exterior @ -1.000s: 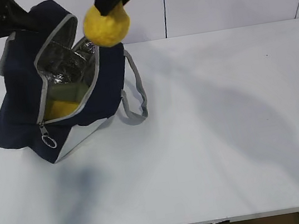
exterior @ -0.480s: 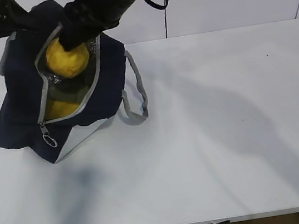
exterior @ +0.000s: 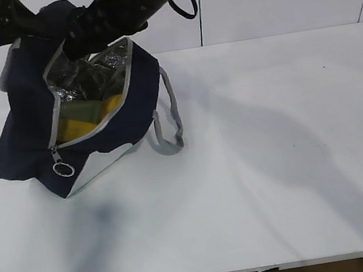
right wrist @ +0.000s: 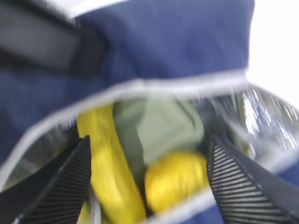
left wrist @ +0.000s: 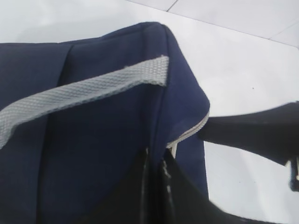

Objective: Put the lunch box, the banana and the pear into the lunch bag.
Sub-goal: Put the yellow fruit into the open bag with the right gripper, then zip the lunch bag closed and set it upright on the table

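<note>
White surface (exterior: 261, 165) in front, bare patch near lunch bag (exterior: 25, 142). Bag sits at left rear of surface, zipper open, foil lining showing. Inside, seen from right wrist: pear (right wrist: 175, 179) nearest, banana (right wrist: 105, 163) beside it at left, lunch box (right wrist: 163, 126) behind with sage lid up. Right tool (right wrist: 147, 182) spread wide above bag mouth, fingers (right wrist: 236, 179) either side of pear, gripping nothing. Left tool (left wrist: 154, 186) at bag's top edge behind; fingers pressed together.

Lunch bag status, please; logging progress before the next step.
Right gripper open above bag mouth. Left gripper pinching the lunch bag rim. Pear, banana, lunch box inside. Nothing obstructing.
</note>
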Robot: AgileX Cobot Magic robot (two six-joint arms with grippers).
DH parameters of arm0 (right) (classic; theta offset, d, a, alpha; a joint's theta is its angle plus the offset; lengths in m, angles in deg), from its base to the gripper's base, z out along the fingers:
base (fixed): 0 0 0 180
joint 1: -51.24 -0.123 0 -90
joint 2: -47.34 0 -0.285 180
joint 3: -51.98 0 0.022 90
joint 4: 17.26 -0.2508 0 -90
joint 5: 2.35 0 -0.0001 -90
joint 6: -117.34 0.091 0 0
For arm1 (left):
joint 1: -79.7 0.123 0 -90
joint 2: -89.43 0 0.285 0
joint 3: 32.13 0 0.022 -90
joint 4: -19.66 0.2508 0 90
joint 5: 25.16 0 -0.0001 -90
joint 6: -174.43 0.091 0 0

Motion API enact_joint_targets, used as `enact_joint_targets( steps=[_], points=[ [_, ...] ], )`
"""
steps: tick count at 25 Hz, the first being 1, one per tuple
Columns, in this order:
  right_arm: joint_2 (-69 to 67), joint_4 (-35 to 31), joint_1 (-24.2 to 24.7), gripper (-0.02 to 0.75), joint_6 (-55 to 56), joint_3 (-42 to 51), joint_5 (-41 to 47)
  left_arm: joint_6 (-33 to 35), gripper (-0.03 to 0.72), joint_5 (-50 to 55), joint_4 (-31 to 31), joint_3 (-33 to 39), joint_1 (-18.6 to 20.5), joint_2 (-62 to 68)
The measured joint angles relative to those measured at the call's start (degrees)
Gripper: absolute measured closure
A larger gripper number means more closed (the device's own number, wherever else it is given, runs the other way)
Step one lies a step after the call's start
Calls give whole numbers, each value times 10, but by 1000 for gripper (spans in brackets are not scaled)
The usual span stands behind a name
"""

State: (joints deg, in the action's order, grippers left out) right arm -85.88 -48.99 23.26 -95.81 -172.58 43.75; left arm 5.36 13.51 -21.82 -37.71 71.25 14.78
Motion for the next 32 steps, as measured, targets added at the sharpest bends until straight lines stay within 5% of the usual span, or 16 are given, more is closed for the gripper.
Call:
enact_joint_targets(
  steps=[7,10,19,32],
  points=[
    [41,150,5,148,180,-16,132,0,694,0,0,0,0,0],
    [50,160,32,174,257,-17,206,0,694,-1,6,0,0,0],
    [41,-5,109,218,296,-17,232,0,694,-6,17,0,0,0],
    [-46,-75,111,222,296,-17,229,0,694,-6,14,0,0,0]
  ],
)
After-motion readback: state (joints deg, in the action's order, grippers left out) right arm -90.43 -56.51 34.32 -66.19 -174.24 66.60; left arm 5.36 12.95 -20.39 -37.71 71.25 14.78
